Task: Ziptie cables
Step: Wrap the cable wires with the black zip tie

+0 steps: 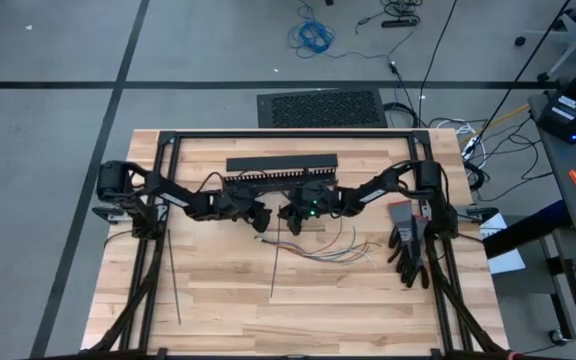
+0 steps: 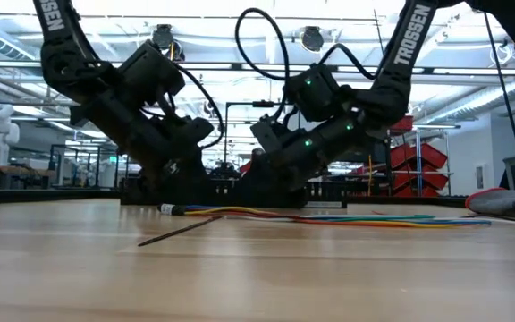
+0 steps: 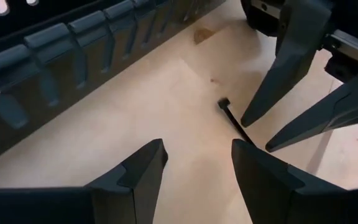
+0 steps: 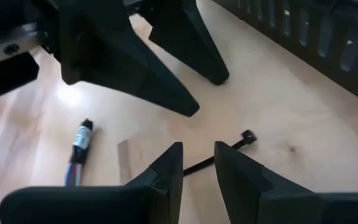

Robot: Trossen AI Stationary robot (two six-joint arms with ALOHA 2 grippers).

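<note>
Wooden bench (image 1: 228, 300). Both arms lettered TROSSEN. Cables (image 1: 333, 250) lie mid-bench, long axis left-right, taped end toward the left. Left gripper (image 3: 194, 162) fingers apart, empty. Right gripper (image 4: 197, 163) fingers slightly apart, straddling a ziptie (image 4: 219, 154), its head toward the slotted duct (image 1: 282, 163).

Both arms reached inward, low over the worktop's middle. The left claw (image 3: 194, 165) stood with fingers parted; the right claw (image 4: 197, 165) faced it, fingers narrowly apart.
</note>
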